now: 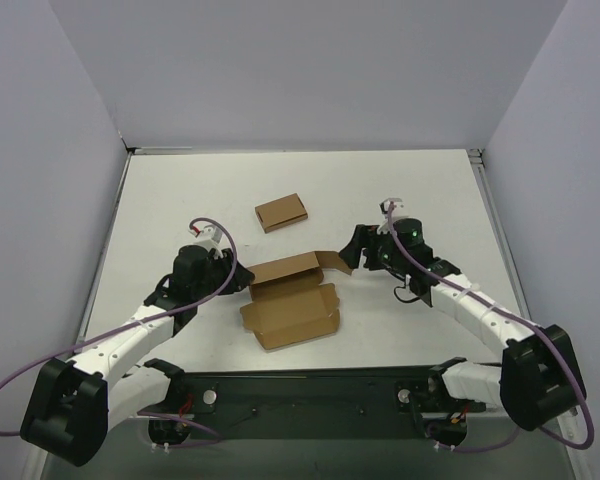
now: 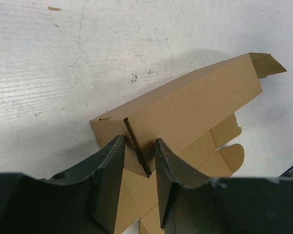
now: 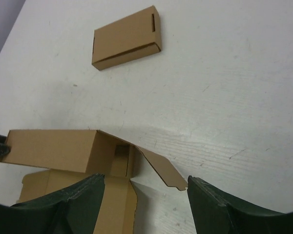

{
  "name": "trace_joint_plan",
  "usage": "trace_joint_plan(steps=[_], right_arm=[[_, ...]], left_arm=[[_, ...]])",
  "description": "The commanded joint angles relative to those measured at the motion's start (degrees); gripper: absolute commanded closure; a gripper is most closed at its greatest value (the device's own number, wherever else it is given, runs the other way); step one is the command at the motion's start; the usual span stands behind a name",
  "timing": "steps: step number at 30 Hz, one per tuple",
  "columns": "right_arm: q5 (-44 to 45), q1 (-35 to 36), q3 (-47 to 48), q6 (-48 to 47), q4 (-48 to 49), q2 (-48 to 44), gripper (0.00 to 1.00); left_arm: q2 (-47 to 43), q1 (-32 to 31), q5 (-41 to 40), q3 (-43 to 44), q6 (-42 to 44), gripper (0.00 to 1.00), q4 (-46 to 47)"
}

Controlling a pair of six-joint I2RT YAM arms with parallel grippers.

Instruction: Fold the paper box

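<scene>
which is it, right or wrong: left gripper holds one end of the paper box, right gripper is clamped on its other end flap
Wrong: the right gripper stands open at the flap, not clamped, as the right wrist view shows. The left gripper does hold one end of the paper box.

I saw the paper box (image 1: 290, 298) lying mid-surface (image 1: 430, 190), left fingers (image 2: 110, 161) astride its left end, right fingers (image 3: 83, 195) at its right end, the smaller box (image 1: 281, 211) behind it, apart
</scene>
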Motion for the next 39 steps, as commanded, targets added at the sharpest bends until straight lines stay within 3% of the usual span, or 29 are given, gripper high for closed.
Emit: trace_joint_plan(steps=[1,8,15,25,33,39], right_arm=[[-6.16,0.07,2.07,-8.65,-2.81,2.81,0.3],[-2.91,0.07,0.75,-10.5,1.58,6.85,0.3],[-5.01,0.33,2.16,-11.73,7.12,13.26,0.36],[-4.14,5.25,3.39,-12.61,7.75,12.74,0.91],[7.36,13.42,7.34,-11.82,-0.68,13.27,0.99],[10.62,13.43,10.94,-14.98,-5.96,11.78,1.0]], left_arm=[[-0.51,0.68,-1.01,1.44,1.56,0.6,-2.32],[-0.07,0.68,-0.93,1.97,1.83,0.6,-2.94],[0.63,0.77,-0.84,2.32,1.92,0.6,-2.85],[1.6,0.77,-0.84,2.41,1.92,0.6,-2.06],[2.83,0.68,-1.28,3.02,2.27,0.61,-2.23],[2.83,0.68,-2.77,3.55,3.5,0.64,-3.11]])
